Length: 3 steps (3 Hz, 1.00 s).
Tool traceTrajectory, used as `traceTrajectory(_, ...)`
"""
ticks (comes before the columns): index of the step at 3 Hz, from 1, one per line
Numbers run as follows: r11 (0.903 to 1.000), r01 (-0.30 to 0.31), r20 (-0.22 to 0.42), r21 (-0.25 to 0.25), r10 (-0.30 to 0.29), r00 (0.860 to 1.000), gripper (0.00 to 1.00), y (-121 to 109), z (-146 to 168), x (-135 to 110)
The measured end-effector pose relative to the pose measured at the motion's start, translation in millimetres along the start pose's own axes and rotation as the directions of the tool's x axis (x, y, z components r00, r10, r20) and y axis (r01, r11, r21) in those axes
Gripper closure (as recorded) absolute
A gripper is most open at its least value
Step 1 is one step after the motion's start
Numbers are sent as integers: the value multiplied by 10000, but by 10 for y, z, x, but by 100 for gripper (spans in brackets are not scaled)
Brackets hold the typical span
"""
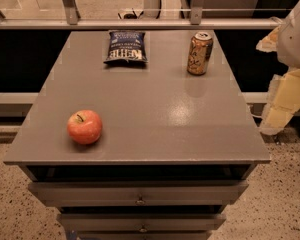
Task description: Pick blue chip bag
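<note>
The blue chip bag [126, 47] lies flat at the far middle-left of the grey table [155, 109]. It is dark navy with white block lettering. My arm comes in at the right edge of the view, off the table's right side. The gripper [279, 115] hangs there beside the table's right edge, raised and well away from the bag, holding nothing that I can see. The bag is in full view, with nothing touching it.
A gold-brown drink can [199, 53] stands upright at the far right of the table. A red apple [84, 126] sits near the front left corner. Drawers [140, 193] sit below the tabletop. A rail and glass barrier [140, 23] run behind the table.
</note>
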<state>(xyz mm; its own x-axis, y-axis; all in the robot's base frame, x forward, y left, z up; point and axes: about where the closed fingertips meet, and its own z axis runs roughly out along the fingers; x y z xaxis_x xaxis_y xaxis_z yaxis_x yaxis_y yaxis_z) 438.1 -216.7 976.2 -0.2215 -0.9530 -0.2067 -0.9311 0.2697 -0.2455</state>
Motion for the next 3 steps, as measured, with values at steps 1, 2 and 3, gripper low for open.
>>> traceTrajectory(1,10000,0,1,2,0,10000,0,0,0,0)
traceTrajectory(2,9994,-80,619,328,59,9981,0,-169,-24,-172)
traceTrajectory(3,9966,-204,1669,796,69,9859,0,-594,63,-580)
